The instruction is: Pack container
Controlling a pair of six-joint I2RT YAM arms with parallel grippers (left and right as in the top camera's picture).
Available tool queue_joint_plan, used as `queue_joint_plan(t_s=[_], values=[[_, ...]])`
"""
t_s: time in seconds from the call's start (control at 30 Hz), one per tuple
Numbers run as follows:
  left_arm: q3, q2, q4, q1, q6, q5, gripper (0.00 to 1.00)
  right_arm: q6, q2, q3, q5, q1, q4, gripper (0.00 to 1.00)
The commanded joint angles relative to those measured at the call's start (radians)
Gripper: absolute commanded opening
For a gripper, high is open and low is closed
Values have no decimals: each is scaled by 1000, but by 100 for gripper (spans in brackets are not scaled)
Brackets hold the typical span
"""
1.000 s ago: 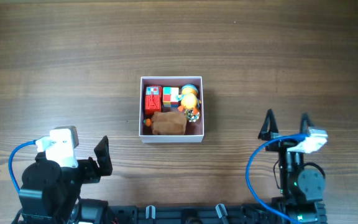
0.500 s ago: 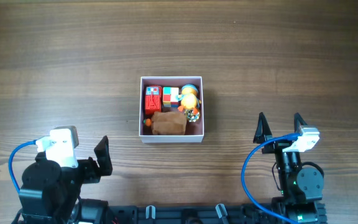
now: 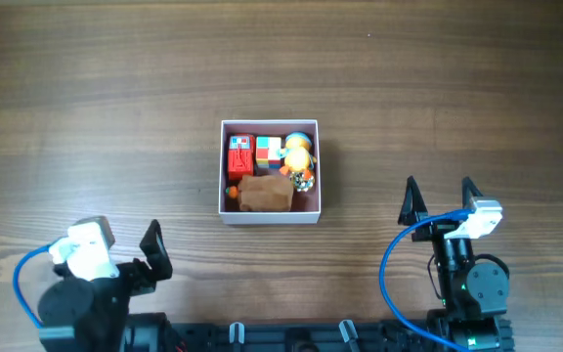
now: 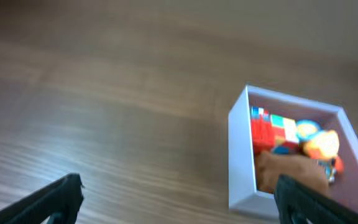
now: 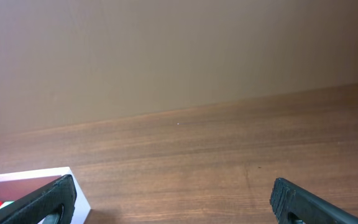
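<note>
The container (image 3: 221,168) stands at the table's middle, a square white-walled box with a dusty-pink inside. It holds a red block toy, a coloured cube, an orange-and-yellow figure and a brown lump. It also shows in the left wrist view (image 4: 240,155) and at the lower left corner of the right wrist view (image 5: 23,178). My left gripper (image 3: 154,252) is open and empty at the front left, apart from the box. My right gripper (image 3: 443,198) is open and empty at the front right.
The wooden table (image 3: 409,78) spreads around the box. The arm bases and blue cables sit along the front edge. A plain brown wall (image 5: 179,50) stands beyond the table's far edge in the right wrist view.
The left arm has pulled back toward the front edge and turned. The right gripper moved slightly left a second ago and has held still since.
</note>
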Motion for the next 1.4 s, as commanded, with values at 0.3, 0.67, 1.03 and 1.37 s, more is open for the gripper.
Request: queue_joint_plan(t_s=[0.3, 0.67, 1.03, 1.37], values=[[-642, -185, 965, 9, 1, 124, 100, -18, 0, -1, -17, -4, 4, 100], [-687, -185, 904, 9, 1, 109, 100, -18, 0, -1, -17, -4, 4, 100], [-687, -182, 904, 9, 0, 109, 100, -18, 0, -1, -17, -4, 4, 100], [-687, -182, 904, 9, 1, 109, 100, -18, 0, -1, -17, -4, 4, 100]])
